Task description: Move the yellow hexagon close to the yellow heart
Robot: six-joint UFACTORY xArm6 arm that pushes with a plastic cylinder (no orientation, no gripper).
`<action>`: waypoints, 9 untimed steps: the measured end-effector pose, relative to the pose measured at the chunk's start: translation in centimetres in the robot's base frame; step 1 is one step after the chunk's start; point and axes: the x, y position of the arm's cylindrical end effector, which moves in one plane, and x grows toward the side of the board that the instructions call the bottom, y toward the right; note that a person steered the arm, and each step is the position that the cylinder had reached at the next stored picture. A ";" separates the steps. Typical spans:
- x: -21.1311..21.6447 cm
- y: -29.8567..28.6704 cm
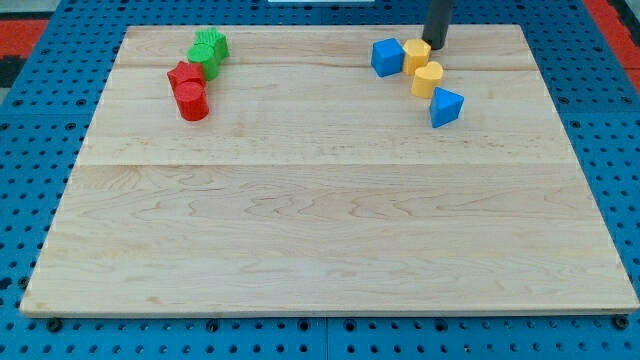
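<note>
The yellow hexagon [416, 53] sits near the view's top right, touching the yellow heart [428, 79] just below it. My tip [436, 45] stands right against the hexagon's upper right side. A blue block [387, 57] touches the hexagon on its left. A blue triangular block [446, 106] lies just below and right of the heart.
At the view's top left lies a cluster: a green block [209, 50], a red block [185, 76] and a red cylinder [192, 101]. The wooden board [320, 240] rests on a blue pegboard surface.
</note>
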 end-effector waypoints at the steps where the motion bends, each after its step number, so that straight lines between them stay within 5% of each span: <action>1: -1.6 -2.7; 5: 8.5 4.6; 6: 9.8 -2.8; 9: 3.2 3.7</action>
